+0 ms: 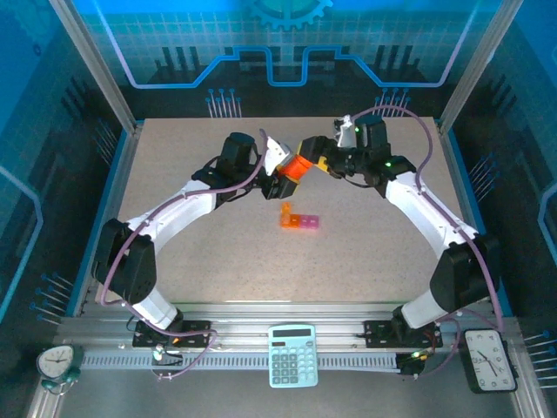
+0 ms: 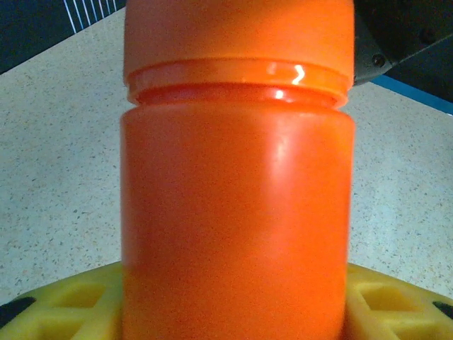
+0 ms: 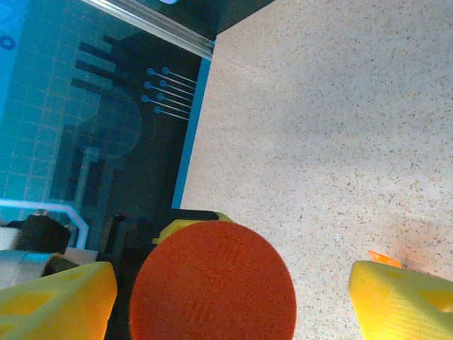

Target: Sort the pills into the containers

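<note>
The containers (image 1: pixel 298 219), a short strip of orange and pink compartments, lie on the table's middle. Above and behind them an orange bottle (image 1: pixel 296 167) hangs in the air with my left gripper (image 1: pixel 280 180) shut on its body. In the left wrist view the bottle (image 2: pixel 237 212) stands between the yellow fingers (image 2: pixel 64 301). My right gripper (image 1: pixel 318 162) is open at the bottle's cap end. In the right wrist view its yellow fingertips (image 3: pixel 407 301) stand wide of the round orange cap (image 3: pixel 212 287), with a gap on the right side. The pills are hidden.
A calculator (image 1: pixel 292 354) lies on the front rail between the arm bases. A small clock (image 1: pixel 57 361) sits at the front left and another clock (image 1: pixel 490 358) at the front right. Metal posts and blue panels wall the table (image 1: pixel 218 279).
</note>
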